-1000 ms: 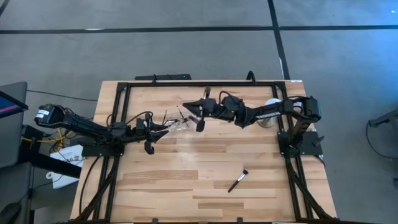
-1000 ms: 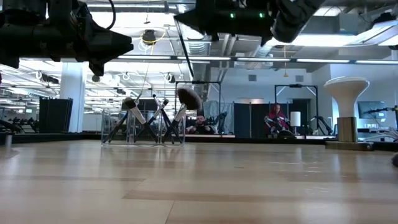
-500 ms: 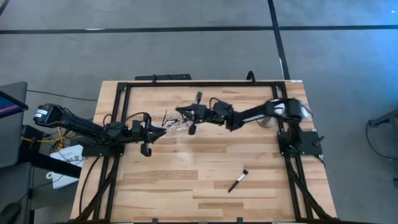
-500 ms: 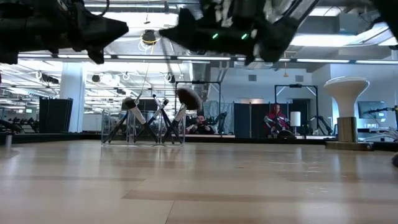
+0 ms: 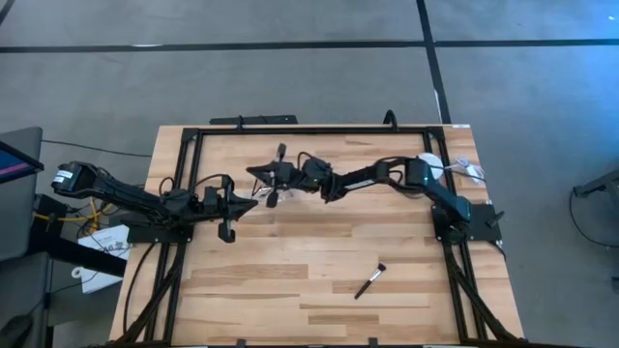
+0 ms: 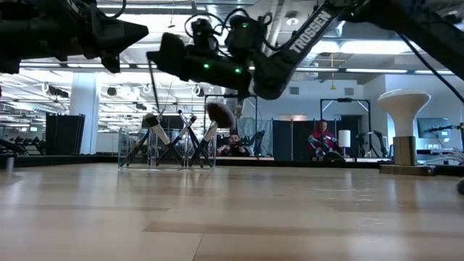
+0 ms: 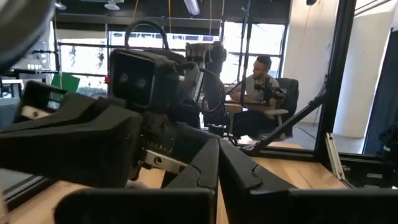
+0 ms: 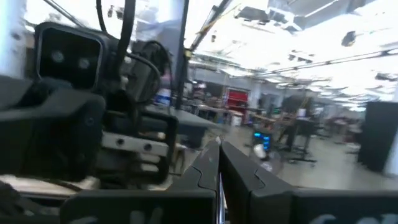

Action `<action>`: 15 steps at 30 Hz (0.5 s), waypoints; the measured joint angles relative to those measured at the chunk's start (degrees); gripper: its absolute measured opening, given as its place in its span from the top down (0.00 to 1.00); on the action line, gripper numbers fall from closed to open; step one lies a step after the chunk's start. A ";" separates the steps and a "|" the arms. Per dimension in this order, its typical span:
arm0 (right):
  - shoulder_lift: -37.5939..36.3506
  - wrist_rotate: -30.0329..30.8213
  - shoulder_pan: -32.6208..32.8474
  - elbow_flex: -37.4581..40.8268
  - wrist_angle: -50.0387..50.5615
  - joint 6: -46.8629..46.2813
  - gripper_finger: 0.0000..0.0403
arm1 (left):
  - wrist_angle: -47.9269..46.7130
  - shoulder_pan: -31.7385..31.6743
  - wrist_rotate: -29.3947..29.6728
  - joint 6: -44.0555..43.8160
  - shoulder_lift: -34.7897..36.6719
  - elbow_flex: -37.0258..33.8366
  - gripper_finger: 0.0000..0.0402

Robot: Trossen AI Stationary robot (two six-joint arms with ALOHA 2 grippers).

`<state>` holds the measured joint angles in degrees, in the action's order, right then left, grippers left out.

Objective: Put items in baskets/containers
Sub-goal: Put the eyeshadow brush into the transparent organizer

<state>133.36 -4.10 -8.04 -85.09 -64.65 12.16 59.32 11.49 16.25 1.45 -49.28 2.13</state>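
Note:
In the low view, a clear container (image 6: 165, 148) stands on the table with several dark makeup brushes leaning in it, one with a fluffy head (image 6: 220, 114). From above, my right arm mostly hides it. Another brush (image 5: 369, 280) lies flat on the table near the near edge. My right gripper (image 5: 251, 172) (image 6: 150, 56) hovers above the container, shut on a slim brush (image 6: 154, 87). My left gripper (image 5: 253, 201) (image 6: 147, 31) is shut on nothing and stays in the air just near-left of the container, tip to tip with the right one. My right gripper pinches the slim brush by its upper end (image 6: 149, 65) between the two fingertips (image 8: 208, 163). The fingers lie about level, reaching from the table's right. The brush hangs below them, slightly tilted and lifted clear above the container.
A white funnel-shaped thing on a stand (image 6: 404, 105) (image 5: 426, 166) sits by the right arm's base. A black frame (image 5: 290, 130) runs around the tabletop. Bare wood stretches across the near half of the table around the loose brush. People sit in the room beyond.
My right gripper has swept toward the table's left, from right of the container to above it, close to the left gripper. The hanging brush has travelled with it. The container and the loose brush have stayed put.

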 joint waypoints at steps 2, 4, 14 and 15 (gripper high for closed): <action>1.54 -0.59 0.13 -2.70 2.13 -1.38 1.00 | 0.03 0.02 0.00 0.00 0.02 0.00 0.99; 3.48 -0.69 0.12 -5.16 4.15 -1.63 1.00 | 0.08 0.06 -0.21 0.00 0.11 0.00 0.99; 8.60 -0.85 0.14 -11.09 7.80 -1.68 1.00 | 0.07 2.95 -0.42 0.02 0.11 0.00 0.99; 8.59 -0.85 0.14 -11.12 7.83 -1.68 1.00 | 0.07 3.20 -0.39 0.02 0.09 0.00 0.99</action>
<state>141.95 -4.95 -7.90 -96.21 -56.82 10.48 59.40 14.68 15.86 1.48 -49.19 2.13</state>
